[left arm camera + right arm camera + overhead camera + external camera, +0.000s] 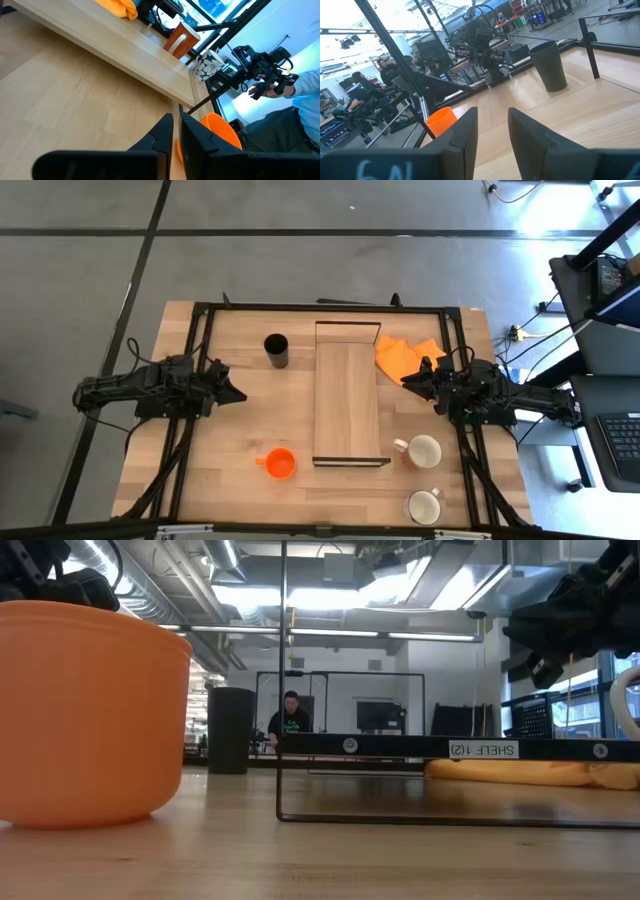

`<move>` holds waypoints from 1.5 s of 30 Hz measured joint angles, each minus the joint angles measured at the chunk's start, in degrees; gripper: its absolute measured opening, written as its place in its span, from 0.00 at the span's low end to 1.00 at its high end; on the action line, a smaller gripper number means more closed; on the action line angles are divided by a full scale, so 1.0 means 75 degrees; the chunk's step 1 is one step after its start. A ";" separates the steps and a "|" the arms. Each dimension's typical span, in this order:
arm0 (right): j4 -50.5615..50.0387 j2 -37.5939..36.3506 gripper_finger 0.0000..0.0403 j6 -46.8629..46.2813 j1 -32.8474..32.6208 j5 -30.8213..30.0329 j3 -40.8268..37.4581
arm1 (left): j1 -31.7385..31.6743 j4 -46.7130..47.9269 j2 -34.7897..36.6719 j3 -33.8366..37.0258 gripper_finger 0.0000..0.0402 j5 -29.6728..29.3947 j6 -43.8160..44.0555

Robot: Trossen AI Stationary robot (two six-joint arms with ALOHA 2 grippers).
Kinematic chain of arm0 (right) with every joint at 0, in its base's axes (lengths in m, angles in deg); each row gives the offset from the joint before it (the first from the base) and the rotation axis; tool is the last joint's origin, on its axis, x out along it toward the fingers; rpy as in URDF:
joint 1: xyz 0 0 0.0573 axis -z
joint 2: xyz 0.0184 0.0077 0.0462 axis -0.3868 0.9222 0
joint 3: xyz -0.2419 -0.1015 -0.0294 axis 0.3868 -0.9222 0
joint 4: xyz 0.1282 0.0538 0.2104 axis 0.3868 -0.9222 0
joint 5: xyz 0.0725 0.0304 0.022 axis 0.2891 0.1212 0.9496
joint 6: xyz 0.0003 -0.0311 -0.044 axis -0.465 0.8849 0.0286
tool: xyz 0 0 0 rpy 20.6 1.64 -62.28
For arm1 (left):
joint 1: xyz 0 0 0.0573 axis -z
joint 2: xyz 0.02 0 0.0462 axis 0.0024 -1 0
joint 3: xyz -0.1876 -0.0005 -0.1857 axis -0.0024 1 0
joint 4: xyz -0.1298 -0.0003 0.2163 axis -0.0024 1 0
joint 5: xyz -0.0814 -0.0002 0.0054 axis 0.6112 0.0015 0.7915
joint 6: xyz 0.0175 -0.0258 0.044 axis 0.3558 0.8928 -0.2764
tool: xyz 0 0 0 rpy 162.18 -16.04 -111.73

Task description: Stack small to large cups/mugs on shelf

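The shelf (pixel 348 395), a long light-wood board in a black frame, lies at the table's middle. A black tumbler (pixel 276 350) stands to its far left and an orange cup (pixel 279 464) to its near left. Two mugs, one brown-orange and one white with a dark floral pattern, stand upright at the near right. My left gripper (pixel 235 393) hovers at the table's left side, pointing at the shelf. Its fingers (pixel 176 135) are shut with nothing between them. My right gripper (pixel 410 377) hovers at the right side, open (pixel 492 135) and empty, pointing level toward the tumbler (pixel 549 66).
An orange cloth (pixel 405 355) lies crumpled just right of the shelf's far end, under my right gripper. A black metal frame (pixel 200 310) rims the table. Beyond the table a person (pixel 295 100) holds a device, and others sit in the room (pixel 360 95).
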 joint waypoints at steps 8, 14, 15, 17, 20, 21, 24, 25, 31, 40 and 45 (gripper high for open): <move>0.0006 0.0000 0.27 0.0000 0.0000 -0.0002 -0.0002 | 0.0001 0.0000 0.0003 0.0000 0.06 -0.0001 0.0000; 0.0052 0.0000 0.27 -0.0035 0.0001 -0.0078 -0.0003 | 0.0002 0.0000 0.0001 0.0000 0.06 -0.0001 -0.0001; 0.0173 0.0000 0.27 -0.0038 0.0001 -0.0026 -0.0003 | 0.0001 0.0002 0.0000 0.0000 0.06 -0.0001 0.0000; 0.0719 0.0002 0.27 0.0035 -0.0001 0.0009 -0.0003 | 0.0001 0.0001 0.0001 0.0000 0.06 -0.0001 0.0000; 0.2155 0.0003 0.27 0.0166 0.0000 0.0008 -0.0003 | 0.0002 0.0000 0.0001 0.0000 0.06 -0.0003 0.0000; 0.2720 0.0003 0.27 0.0153 -0.0001 -0.0005 -0.0003 | 0.0003 0.0000 0.0000 0.0000 0.06 -0.0003 -0.0002; 0.4105 0.0003 0.27 0.0015 -0.0002 -0.0267 0.0074 | 0.0001 0.0000 0.0003 0.0001 0.06 -0.0002 -0.0001; 0.4267 0.0003 0.27 0.0001 -0.0002 -0.0301 0.0194 | 0.0001 0.0000 0.0003 0.0001 0.06 -0.0001 0.0000; 0.3357 0.0253 0.27 0.0858 0.0001 0.1561 0.1607 | 0.0001 0.0000 0.0001 0.0000 0.06 -0.0003 -0.0002; -0.1614 0.1642 0.27 0.1570 0.0001 0.1066 0.4004 | 0.0001 0.0003 0.0001 0.0000 0.06 0.0000 -0.0002; -0.1758 0.2687 0.27 0.0532 0.0001 0.1007 0.4553 | 0.0003 0.0000 0.0002 0.0000 0.06 -0.0003 0.0000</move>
